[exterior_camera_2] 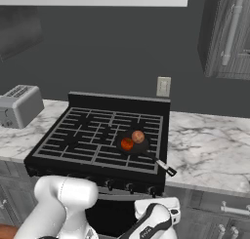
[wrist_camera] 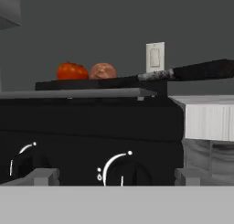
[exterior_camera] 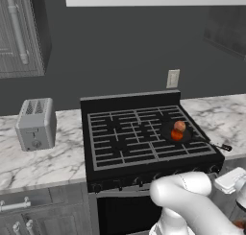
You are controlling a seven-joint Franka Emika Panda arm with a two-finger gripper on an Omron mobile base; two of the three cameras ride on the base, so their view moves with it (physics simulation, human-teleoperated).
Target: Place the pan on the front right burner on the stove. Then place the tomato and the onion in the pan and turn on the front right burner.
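Over on the far left of the stove (exterior_camera: 144, 133), a grey toaster (exterior_camera: 35, 123) sits on the marbled tabletop (exterior_camera: 33, 157), well apart from the range. The stove itself is black, grey-lined grates running across its top and a row of small knobs on the front edge. No writing on any of it can be read.

Moving right across the grates, here is the pan (exterior_camera: 177, 132), small, round, shallow and black, sitting on the front right burner (exterior_camera_2: 139, 152). Inside it, the tomato (exterior_camera: 176, 135), bright red-orange and smooth, lies toward the near side, and the onion (exterior_camera: 179, 126), duller and tan-orange, rests just behind it, the two touching or nearly so. The pan's long thin handle (exterior_camera_2: 161, 164) runs out past the stove's right front corner, over the edge of the tabletop.

Behind the stove's right rear corner, a pale wall outlet (exterior_camera_2: 163, 86) is set in the dark wall.

The gripper (wrist_camera: 114, 175) is low in front of the stove, its two finger tips standing wide apart either side of a knob (wrist_camera: 121, 170) with a white arc mark, jaws released and holding nothing. Above it in the hand view, tomato and onion sit side by side over the stove's edge.
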